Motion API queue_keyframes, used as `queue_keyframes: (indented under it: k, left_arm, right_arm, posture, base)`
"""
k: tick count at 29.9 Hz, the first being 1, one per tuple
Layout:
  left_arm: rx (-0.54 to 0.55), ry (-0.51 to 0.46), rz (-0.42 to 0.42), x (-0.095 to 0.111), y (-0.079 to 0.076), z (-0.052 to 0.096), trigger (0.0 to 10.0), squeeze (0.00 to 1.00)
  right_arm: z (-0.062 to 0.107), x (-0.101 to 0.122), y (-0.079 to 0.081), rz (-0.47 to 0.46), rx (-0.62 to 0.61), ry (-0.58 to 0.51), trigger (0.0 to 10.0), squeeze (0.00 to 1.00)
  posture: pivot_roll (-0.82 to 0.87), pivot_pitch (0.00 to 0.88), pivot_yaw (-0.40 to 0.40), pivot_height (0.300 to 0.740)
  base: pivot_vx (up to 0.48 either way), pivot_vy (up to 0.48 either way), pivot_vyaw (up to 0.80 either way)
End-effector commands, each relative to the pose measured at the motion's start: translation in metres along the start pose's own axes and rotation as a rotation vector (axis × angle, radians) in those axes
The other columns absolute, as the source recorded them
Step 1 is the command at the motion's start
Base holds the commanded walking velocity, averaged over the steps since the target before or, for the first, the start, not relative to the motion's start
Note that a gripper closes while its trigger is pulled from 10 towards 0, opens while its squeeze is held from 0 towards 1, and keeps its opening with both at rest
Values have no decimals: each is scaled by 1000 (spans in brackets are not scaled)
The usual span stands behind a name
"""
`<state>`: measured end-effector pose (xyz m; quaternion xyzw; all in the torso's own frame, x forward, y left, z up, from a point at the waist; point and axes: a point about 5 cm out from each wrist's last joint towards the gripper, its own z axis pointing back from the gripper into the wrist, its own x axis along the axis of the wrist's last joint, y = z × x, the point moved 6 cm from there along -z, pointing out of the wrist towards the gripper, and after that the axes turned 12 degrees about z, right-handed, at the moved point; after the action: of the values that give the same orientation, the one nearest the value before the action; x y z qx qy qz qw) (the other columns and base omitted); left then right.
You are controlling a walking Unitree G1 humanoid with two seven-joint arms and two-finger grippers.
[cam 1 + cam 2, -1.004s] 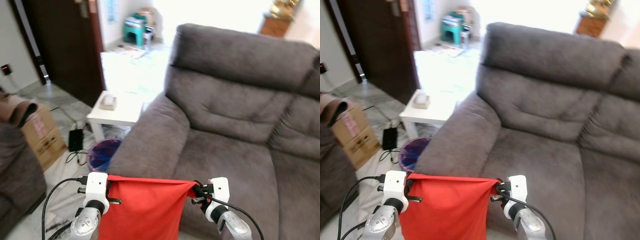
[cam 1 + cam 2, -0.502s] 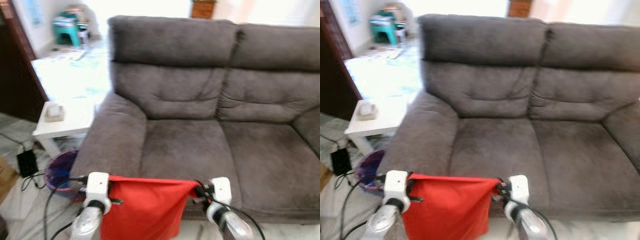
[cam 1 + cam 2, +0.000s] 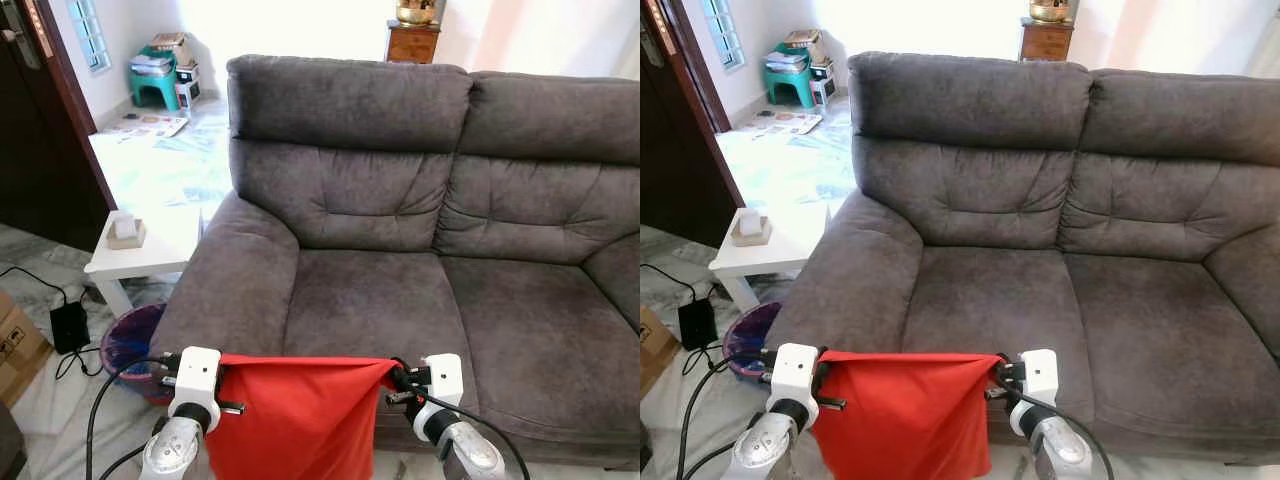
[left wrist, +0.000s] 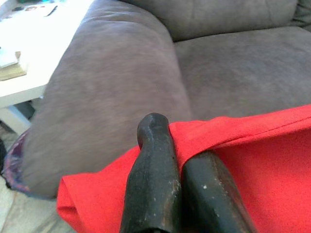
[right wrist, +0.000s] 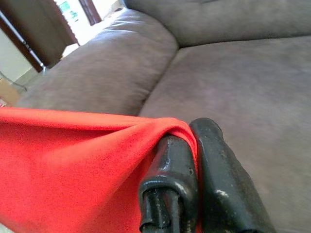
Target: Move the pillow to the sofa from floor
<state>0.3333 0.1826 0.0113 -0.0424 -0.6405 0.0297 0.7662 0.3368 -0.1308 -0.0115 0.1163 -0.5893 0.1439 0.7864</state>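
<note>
Sofa [image 3: 400, 300] ahead; both tools stretch pillow [image 3: 300, 420] near its edge.

silver arms, white wrist blocks, black cables, black-fingered left tool [image 4: 180, 189].

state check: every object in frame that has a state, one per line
pillow: red, off the floor, hanging stretched between both grippers, not yet on the sofa
left gripper: fingers shut on the pillow's edge
right gripper: fingers shut on the pillow's other edge
sofa: seat cushions bare
side table: upright beside the sofa arm, small box on top
bin: upright on the floor by the table
door: dark; open
</note>
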Motion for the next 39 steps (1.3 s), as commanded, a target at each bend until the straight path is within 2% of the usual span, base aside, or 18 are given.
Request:
queue_keyframes:
  k: [1,5,10,15,24,39]
  left_arm:
    - [84,-97,-9,25,23,-2,10000,0]
    - [86,-97,-3,25,25,-1,10000,0]
    - [77,-99,-14,26,23,-1,10000,0]
    - [53,-93,-38,25,18,-2,10000,0]
    - [56,-97,-44,27,21,-3,10000,0]
    - [46,-96,-52,27,21,-2,10000,0]
  right_arm:
    - [15,7,-50,-29,-192,-37,10000,0]
    - [14,7,-52,-34,-200,-35,10000,0]
    - [14,12,-53,-43,-214,-60,10000,0]
    - [13,11,-51,-10,-198,-43,10000,0]
    - [12,13,-52,-25,-212,-55,10000,0]
    - [14,11,-54,6,-203,-46,10000,0]
  posture:
    - [105,0,-8,740]
    - [106,0,-9,740]
    - [107,0,-9,740]
    - [113,0,-8,740]
    - [111,0,5,740]
    - [106,0,4,740]
  base:
    - [0,-398,-800]
    - [0,-399,-752]
    - [0,-395,0]
    - [0,-394,0]
    - [0,-395,0]
    - [0,-393,0]
